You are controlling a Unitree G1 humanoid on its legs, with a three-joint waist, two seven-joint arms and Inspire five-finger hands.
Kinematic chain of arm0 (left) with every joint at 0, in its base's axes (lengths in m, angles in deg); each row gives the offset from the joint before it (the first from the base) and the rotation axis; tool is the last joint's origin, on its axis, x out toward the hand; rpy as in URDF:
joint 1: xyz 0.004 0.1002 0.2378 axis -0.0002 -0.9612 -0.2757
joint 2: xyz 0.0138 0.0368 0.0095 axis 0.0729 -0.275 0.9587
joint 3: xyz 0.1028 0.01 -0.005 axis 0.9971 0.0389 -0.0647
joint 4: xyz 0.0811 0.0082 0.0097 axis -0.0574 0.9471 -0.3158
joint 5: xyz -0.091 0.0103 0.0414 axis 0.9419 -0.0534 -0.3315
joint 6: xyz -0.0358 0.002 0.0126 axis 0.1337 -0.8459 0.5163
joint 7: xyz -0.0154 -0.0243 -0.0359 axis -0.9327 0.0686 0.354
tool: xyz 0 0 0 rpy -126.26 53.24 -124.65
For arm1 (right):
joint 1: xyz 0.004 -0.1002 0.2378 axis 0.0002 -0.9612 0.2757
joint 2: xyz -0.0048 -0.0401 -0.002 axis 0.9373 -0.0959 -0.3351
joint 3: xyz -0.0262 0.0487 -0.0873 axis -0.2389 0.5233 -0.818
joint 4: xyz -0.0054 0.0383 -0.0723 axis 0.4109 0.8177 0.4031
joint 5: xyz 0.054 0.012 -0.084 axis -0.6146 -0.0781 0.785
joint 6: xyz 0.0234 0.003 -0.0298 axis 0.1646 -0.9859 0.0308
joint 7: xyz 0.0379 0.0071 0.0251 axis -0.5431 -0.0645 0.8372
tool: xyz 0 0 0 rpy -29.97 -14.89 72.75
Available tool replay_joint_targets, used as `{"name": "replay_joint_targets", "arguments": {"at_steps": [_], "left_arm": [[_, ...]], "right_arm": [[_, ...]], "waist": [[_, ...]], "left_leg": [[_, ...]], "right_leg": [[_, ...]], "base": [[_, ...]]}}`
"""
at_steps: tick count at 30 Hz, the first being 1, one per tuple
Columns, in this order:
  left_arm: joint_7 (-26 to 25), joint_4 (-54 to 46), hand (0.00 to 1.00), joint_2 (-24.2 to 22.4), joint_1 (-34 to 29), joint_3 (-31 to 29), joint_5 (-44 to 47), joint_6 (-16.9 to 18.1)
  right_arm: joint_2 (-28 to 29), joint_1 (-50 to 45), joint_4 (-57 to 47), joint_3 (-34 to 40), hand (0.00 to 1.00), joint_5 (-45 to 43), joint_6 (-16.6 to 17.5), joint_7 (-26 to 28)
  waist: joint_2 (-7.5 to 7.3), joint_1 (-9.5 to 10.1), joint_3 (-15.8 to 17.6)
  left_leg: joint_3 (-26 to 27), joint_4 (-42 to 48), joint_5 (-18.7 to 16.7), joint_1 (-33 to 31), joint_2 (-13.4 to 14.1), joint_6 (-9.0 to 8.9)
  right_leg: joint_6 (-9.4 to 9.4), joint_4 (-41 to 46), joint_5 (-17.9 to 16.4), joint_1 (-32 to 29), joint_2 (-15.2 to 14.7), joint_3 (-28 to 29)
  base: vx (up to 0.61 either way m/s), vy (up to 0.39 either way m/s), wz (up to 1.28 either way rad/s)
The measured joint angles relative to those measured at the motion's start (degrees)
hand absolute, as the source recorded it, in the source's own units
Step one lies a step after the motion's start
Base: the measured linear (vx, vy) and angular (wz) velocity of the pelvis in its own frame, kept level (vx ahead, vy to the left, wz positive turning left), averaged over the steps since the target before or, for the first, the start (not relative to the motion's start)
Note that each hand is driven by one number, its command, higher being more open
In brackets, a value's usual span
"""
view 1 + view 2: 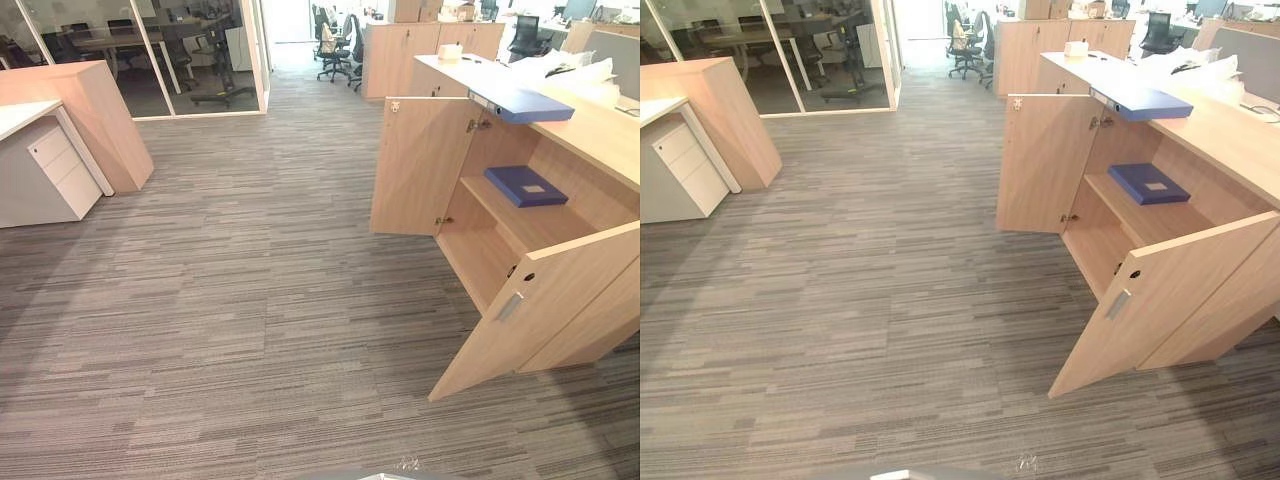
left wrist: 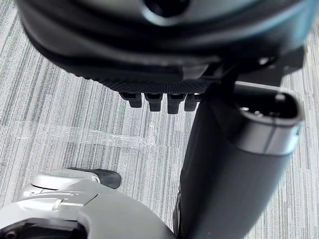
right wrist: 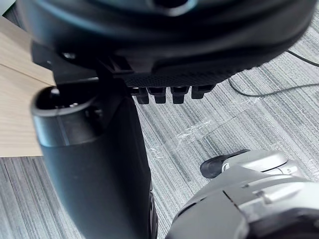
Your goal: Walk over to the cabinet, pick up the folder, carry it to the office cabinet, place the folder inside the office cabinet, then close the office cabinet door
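Fingers (image 2: 160, 102) of left hand (image 2: 149, 55) & right hand (image 3: 164, 50) hang relaxed, empty. Inside light-wood office cabinet (image 1: 600, 135), flat blue rectangular folder (image 1: 525, 186) lies on shelf (image 1: 530, 228), 2nd blue folder (image 1: 525, 103) on top. Placing looks done; wooden doors (image 1: 540, 310) open, closing yet to do.

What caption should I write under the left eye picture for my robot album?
Wooden cabinet, doors open: one blue folder on its shelf, a second blue folder on top.
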Motion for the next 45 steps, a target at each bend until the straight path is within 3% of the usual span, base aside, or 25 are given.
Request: {"name": "replay_joint_targets", "arguments": {"at_steps": [3, 13, 28, 29, 30, 33, 34, 35, 37, 40, 42, 43, 44, 45], "left_arm": [[2.03, 0.43, 1.00, 0.17, -0.09, -0.01, 4.54, 0.03], [3.57, 0.67, 1.00, 0.31, -0.16, -0.05, 6.07, 0.36], [-1.43, 0.65, 1.00, -0.21, -0.52, -0.43, 4.68, 1.74], [-1.45, 0.48, 1.00, -0.21, -0.40, -0.78, 4.70, 1.93], [-1.44, -0.38, 1.00, -0.50, 0.20, -2.72, 4.90, 2.08], [-1.58, -2.57, 1.00, -1.37, 1.23, -5.63, 5.34, 2.42], [-2.07, -3.85, 1.00, -2.79, 1.02, -8.18, 6.54, 3.12], [-2.33, -4.25, 1.00, -3.36, 0.89, -8.95, 6.74, 3.50], [-2.99, -4.81, 1.00, -4.02, 0.20, -9.13, 7.19, 4.46], [-3.33, -5.79, 1.00, -4.05, 0.33, -9.01, 7.24, 4.89], [-3.42, -5.73, 1.00, -4.51, 0.29, -8.94, 7.24, 4.96], [-3.48, -5.56, 1.00, -4.48, 0.35, -8.96, 7.26, 4.90], [-3.36, -5.61, 1.00, -4.28, 0.38, -8.98, 7.27, 4.83], [-3.35, -5.60, 1.00, -3.17, 0.32, -8.71, 7.20, 4.84]], "right_arm": [[0.08, 0.64, 0.00, 0.56, 1.00, 0.00, 0.00, 0.08], [0.40, 1.80, 0.02, 2.19, 1.00, -0.20, 0.01, 0.43], [1.07, 1.98, -0.05, 2.28, 1.00, 2.43, 0.26, -3.97], [1.20, 2.14, -0.06, 2.27, 1.00, 2.43, 0.38, -3.97], [1.60, 2.55, -0.13, 2.39, 1.00, 2.38, 0.82, -3.97], [2.02, 3.22, -1.48, 3.31, 1.00, 2.14, 0.80, -4.00], [1.79, 2.49, -2.71, 2.95, 1.00, 2.11, 0.77, -4.23], [1.65, 1.97, -2.97, 2.82, 1.00, 2.09, 0.81, -4.40], [1.29, 1.45, -2.97, 2.82, 1.00, 2.00, 0.76, -4.52], [1.22, 1.48, -2.99, 1.88, 1.00, 0.03, 0.80, -4.62], [0.61, 1.45, -2.92, 1.65, 1.00, -0.32, 0.83, -4.53], [0.63, 1.43, -2.79, 1.64, 1.00, -0.31, 0.84, -4.54], [1.14, 1.55, -2.29, 1.87, 1.00, -0.30, 0.81, -4.58], [1.61, 1.44, -1.66, 2.45, 1.00, -0.21, 0.91, -4.36]], "waist": [[-0.02, 0.04, 0.99], [0.00, 0.10, 1.48], [-0.36, 0.11, 1.95], [-0.61, 0.10, 2.45], [-0.92, 0.09, 3.70], [-1.25, 0.21, 7.10], [-0.58, 0.75, 7.84], [-0.12, 0.77, 7.64], [0.61, 0.73, 7.34], [0.40, 0.68, 7.31], [1.36, 0.64, 6.77], [1.26, 0.63, 6.73], [0.19, 0.89, 5.94], [-1.29, 0.85, 4.68]], "left_leg": [[-0.02, -0.21, -0.19, 0.96, 0.02, -0.32], [0.11, -0.48, -0.24, 1.55, 0.03, -0.42], [0.40, -0.59, -0.24, 1.36, 0.04, -0.48], [0.45, 1.00, -0.77, 0.54, -0.02, -1.07], [0.91, 7.84, -3.19, -3.36, -0.05, -2.32], [3.70, 24.35, -6.21, -11.06, 0.89, -4.67], [7.34, 35.13, -7.99, -16.58, 3.15, -4.06], [8.53, 37.18, -8.82, -18.03, 4.24, -3.18], [9.75, 36.81, -9.53, -20.50, 6.51, -2.29], [9.14, 25.64, -7.92, -22.43, 7.11, -2.51], [8.77, 14.65, -3.04, -22.46, 8.18, -3.79], [9.49, 14.83, 0.52, -22.28, 8.12, -4.54], [10.24, 16.86, 3.34, -22.71, 5.87, -2.25], [11.18, 21.17, -1.07, -24.35, 3.69, -0.84]], "right_leg": [[1.02, -0.63, 0.02, 1.21, 0.00, -0.31], [1.33, -0.69, -0.09, 1.67, -0.01, -0.32], [1.30, -0.84, -0.08, 1.48, 0.00, -0.31], [1.25, -0.56, -0.14, 1.33, -0.19, -0.38], [0.87, 0.71, -0.67, 0.35, -0.60, -0.87], [-0.89, 3.78, -3.07, -0.49, -1.25, -1.51], [-0.94, 4.85, -3.88, -0.25, -1.31, -1.70], [-0.74, 5.09, -4.20, -0.08, -1.36, -1.78], [0.14, 5.36, -4.93, 0.58, -2.48, -1.71], [2.83, 5.37, -6.18, 1.43, -7.38, -1.01], [6.43, 4.81, -7.70, 2.44, -10.31, -0.22], [7.49, 4.41, -8.10, 3.24, -11.29, -0.23], [9.27, 3.38, -8.57, 4.21, -14.14, -0.24], [9.96, 3.03, -7.89, 4.76, -16.72, -0.68]], "base": [[0.00, 0.000, 0.00], [0.00, 0.000, 0.00], [0.00, 0.000, 0.00], [-0.06, -0.004, 0.09], [-0.07, -0.004, 0.12], [-0.13, 0.002, 0.19], [-0.07, 0.012, 0.10], [-0.01, 0.031, 0.08], [0.08, 0.080, 0.03], [0.20, 0.211, -0.09], [0.28, 0.347, -0.17], [0.36, 0.446, -0.21], [0.41, 0.477, -0.16], [0.51, 0.549, -0.14]]}}
